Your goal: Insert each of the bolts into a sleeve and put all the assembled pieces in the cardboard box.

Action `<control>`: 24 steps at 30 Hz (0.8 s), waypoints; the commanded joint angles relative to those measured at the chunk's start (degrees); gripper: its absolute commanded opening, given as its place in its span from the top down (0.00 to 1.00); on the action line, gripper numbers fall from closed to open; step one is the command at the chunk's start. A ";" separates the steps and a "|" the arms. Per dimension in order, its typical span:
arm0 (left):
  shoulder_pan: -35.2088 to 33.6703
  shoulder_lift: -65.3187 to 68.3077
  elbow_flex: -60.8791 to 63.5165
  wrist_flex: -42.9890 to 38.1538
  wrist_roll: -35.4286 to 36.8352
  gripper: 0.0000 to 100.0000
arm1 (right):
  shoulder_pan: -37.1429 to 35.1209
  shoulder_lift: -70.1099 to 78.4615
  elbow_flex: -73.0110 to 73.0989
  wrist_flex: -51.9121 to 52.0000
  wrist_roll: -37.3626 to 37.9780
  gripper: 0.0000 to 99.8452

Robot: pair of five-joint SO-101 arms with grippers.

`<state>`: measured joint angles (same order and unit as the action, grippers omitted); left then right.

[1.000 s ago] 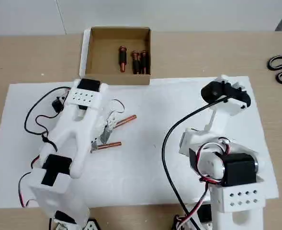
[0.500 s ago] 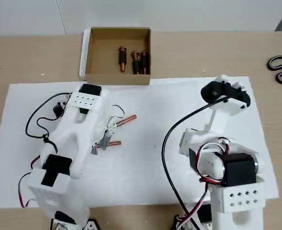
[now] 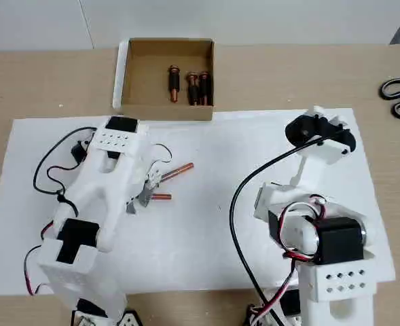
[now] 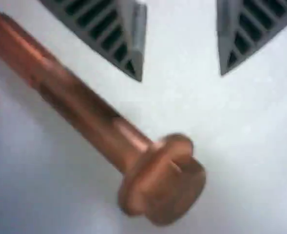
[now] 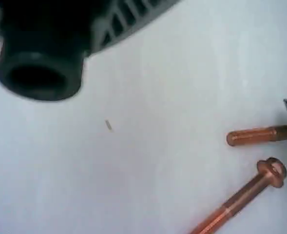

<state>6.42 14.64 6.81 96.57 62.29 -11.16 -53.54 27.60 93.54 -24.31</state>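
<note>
Step in hand: judged to be the pick-up of a loose bolt for mating with a sleeve.
Box [image 3: 164,113]: stands at the desk's far edge, left of centre. It holds three assembled pieces [image 3: 189,85] side by side, so that part of the work looks finished.
Paper [image 3: 206,238]: covers the middle of the desk and serves as the work surface.
Bolts: two lie loose on the paper in the desk's left half, the far bolt [image 3: 177,170] and the near bolt [image 3: 161,196]. Neither has a sleeve on it.
Left end effector [image 4: 180,75]: jaws apart and empty, low over the paper. A bolt [image 4: 109,131] lies just beside one jaw, not between them, so an approach for a grasp is the likely purpose.
Right end effector [image 5: 65,34]: appears clamped on a black sleeve [image 5: 38,66], held above the paper in the desk's right half. The bore is exposed, presumably to take a bolt.
Risk: a round shank may roll as the jaws close.
</note>
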 commanded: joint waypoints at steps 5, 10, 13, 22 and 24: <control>-0.35 -0.97 -8.57 3.69 -0.79 0.90 | 0.48 -0.92 -0.26 -1.27 -0.53 1.00; -0.35 0.09 -8.75 2.11 -0.79 0.90 | 0.48 -0.92 -0.26 -1.27 -0.53 1.00; -0.44 2.37 -8.84 0.88 -0.79 0.90 | 0.48 -0.92 -0.26 -1.27 -0.53 1.00; -1.41 11.43 -9.10 -0.26 -0.79 0.90 | 0.48 -0.92 -0.26 -0.92 -0.53 1.00; -1.49 11.69 -9.36 -0.26 -0.79 0.90 | 0.48 -0.92 -0.26 -0.92 -0.53 1.00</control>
<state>5.63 26.33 -0.84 97.63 61.93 -11.16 -53.54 27.60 93.54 -24.31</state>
